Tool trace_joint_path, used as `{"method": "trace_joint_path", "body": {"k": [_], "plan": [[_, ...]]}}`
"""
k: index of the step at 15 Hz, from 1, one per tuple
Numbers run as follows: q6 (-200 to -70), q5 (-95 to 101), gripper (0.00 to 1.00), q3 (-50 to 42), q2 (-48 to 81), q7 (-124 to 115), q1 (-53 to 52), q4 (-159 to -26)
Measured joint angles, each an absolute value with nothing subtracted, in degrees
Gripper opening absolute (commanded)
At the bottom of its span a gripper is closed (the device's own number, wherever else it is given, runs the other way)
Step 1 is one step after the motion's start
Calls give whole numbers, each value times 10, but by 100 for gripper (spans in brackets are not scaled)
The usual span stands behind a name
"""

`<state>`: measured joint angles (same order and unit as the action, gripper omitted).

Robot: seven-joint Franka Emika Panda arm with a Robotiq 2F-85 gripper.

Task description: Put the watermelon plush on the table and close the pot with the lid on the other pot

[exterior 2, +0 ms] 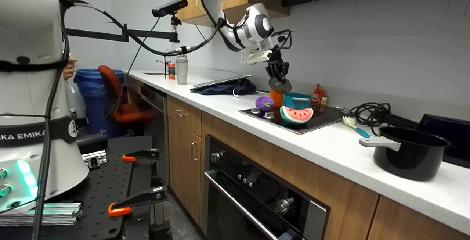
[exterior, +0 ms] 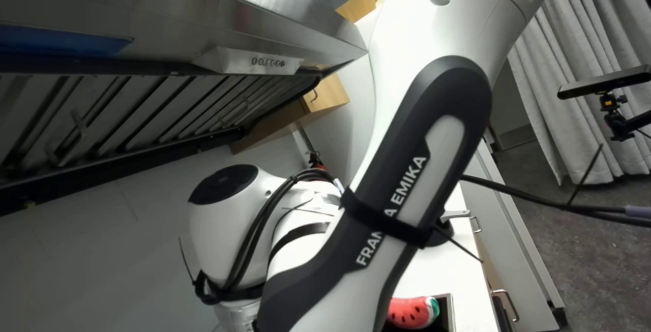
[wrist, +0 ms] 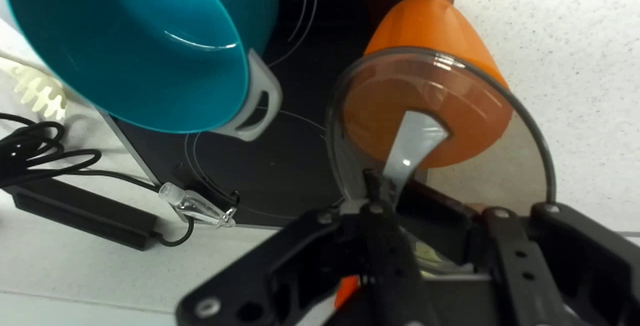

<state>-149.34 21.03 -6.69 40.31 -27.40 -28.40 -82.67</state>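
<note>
Wrist view: My gripper (wrist: 392, 191) is clamping the grey handle (wrist: 417, 134) of a glass lid (wrist: 480, 131), its fingers pressing in from either side. The lid is tilting steeply, its dark-rimmed disc overlapping an orange container (wrist: 435, 24) that is showing through the glass; whether the two are touching, I cannot tell. Near them, a teal pot (wrist: 150, 91) is standing on the black cooktop (wrist: 265, 176), its inside showing and one grey side handle pointing toward the lid.

In an exterior view, the watermelon plush (exterior 2: 296, 115) is resting on the cooktop in front of the teal pot, its red, dark-specked face turning up toward the camera. A round purple toy (exterior 2: 264, 103) is sitting near the control knobs (exterior 2: 269, 115). Well apart from the plush, a black saucepan (exterior 2: 411, 155) is occupying the white countertop (exterior 2: 341, 144), while a spaghetti server (exterior 2: 354, 126) is lying between it and the cooktop.

In an exterior view, my white arm (exterior: 432, 103) is filling much of the frame and partly hiding the plush at the bottom edge.
</note>
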Motion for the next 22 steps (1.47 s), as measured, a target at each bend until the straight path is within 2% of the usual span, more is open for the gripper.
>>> {"method": "trace_joint_path", "body": {"k": [16, 22], "plan": [[-1495, 321, 3, -159, 370, -329, -294, -839], [-1495, 357, 3, -165, 370, -329, -282, -873]]}}
